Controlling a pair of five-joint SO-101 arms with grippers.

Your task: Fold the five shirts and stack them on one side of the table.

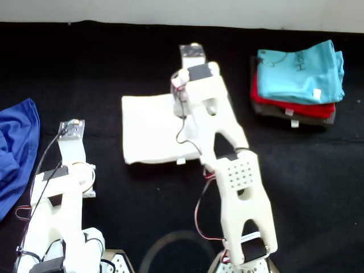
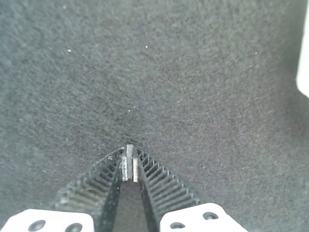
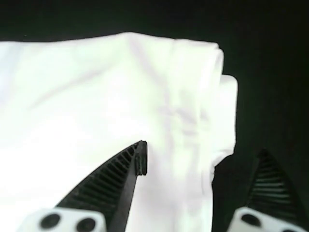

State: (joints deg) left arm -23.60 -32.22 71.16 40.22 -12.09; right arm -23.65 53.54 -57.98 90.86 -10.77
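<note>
- Crumpled blue fabric shirt [image 1: 17,145]: left counter edge, unfolded.
- Left gripper [image 2: 129,163]: jaws together, empty, over the bare black felt counter [image 1: 142,216].
- Flat white fabric shirt [image 1: 149,133]: counter centre, part-folded. Light and limp, so likely to sag; best pinched at a folded edge.
- Right gripper [image 3: 203,157]: jaws apart, straddling that shirt's edge.
- Stack of 3 folded shirts, teal over red over dark [image 1: 298,74]: far right corner. Dark lettering and small white tags, left unread.

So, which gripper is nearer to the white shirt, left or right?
Right. The right gripper is over an edge of the white shirt, jaws open. The left gripper, jaws shut, is over the bare black table, apart from the shirt.
</note>
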